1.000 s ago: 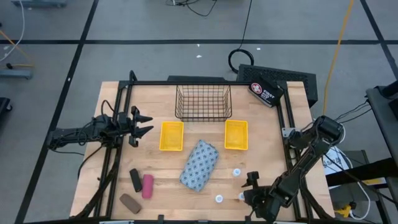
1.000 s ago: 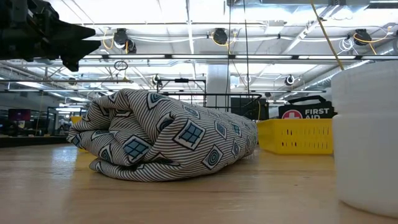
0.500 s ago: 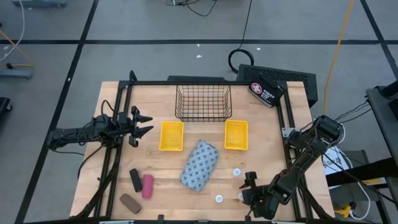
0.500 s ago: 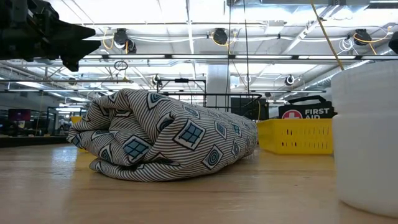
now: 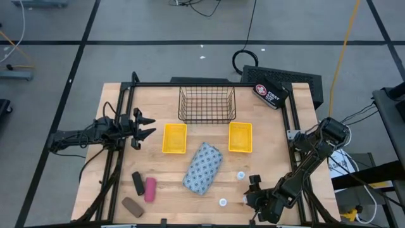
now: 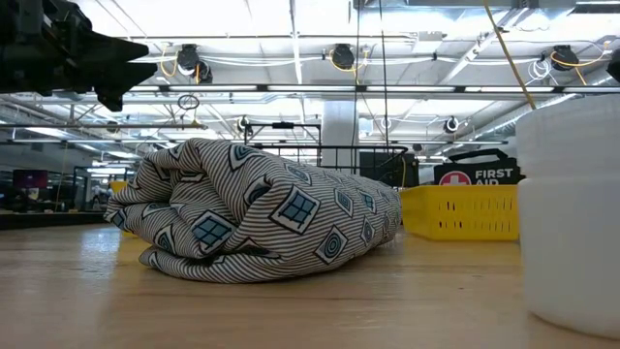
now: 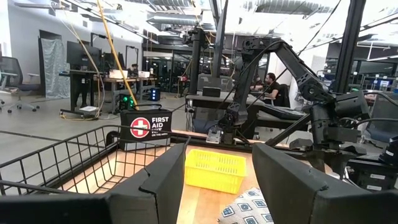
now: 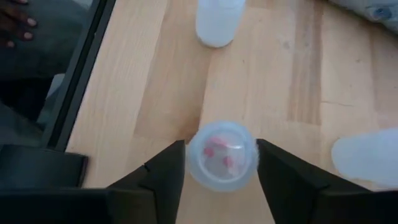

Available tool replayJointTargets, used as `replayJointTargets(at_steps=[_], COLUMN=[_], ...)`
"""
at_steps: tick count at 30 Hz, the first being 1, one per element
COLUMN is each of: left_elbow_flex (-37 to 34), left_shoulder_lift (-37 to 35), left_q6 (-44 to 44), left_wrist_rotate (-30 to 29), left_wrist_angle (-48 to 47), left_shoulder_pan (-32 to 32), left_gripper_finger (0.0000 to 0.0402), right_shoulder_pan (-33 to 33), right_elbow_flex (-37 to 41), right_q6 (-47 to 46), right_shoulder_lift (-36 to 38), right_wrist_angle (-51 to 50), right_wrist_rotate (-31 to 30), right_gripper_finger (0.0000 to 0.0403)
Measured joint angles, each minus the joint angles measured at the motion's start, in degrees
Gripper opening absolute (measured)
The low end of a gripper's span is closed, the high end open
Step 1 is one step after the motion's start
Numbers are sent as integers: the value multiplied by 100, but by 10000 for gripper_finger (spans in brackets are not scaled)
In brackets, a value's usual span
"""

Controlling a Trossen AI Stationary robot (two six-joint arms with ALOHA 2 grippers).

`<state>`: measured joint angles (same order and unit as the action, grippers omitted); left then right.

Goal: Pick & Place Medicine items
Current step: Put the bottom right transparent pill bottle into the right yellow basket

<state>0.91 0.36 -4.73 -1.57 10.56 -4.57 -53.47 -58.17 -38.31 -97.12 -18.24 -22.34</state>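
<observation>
Wooden table (image 5: 171,171): right tool (image 8: 221,163) low, fingers closing on a white bottle (image 8: 222,163); left tool (image 5: 144,125) aloft, parted, empty.

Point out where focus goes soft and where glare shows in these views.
Low view: the white bottle at the right edge is close and soft-edged, while the patterned pouch stays sharp and ceiling lamps glare behind it. Right wrist view: the bottle between the right claw fingers is blurred. High view: evenly lit, no glare on the table.

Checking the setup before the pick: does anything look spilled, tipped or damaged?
Nothing stands out. The three bottles stand upright, none spilled, and the pouch lies closed. The right gripper brackets one bottle.
</observation>
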Motion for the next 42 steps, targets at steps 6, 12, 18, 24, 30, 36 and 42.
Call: replayJointTargets(at_steps=[6,12,18,24,30,36,42], left_elbow_flex=[0,0,0,0,0,0,0], left_shoulder_lift=[0,0,0,0,0,0,0], left_q6=[0,0,0,2,0,0,0], left_wrist_rotate=[0,-2,-2,-2,-2,-2,-2], left_wrist_angle=[0,0,-1,-2,0,-2,-2], left_shoulder_pan=[1,-1,-1,-1,0,-1,-1], left_gripper_finger=[198,198,198,198,198,198,198], right_shoulder_pan=[8,27,31,106,408,892,1519], right_elbow_flex=[0,0,0,0,0,0,0], right_q6=[-2,61,433,872,1179,1566,2122], right_shoulder_lift=[50,346,831,1437,2070,2612,3019], right_wrist_angle=[9,24,48,43,3,-10,-169], right_wrist_rotate=[303,304,219,-216,-593,-642,-639], right_gripper_finger=[150,138,142,139,140,143,140])
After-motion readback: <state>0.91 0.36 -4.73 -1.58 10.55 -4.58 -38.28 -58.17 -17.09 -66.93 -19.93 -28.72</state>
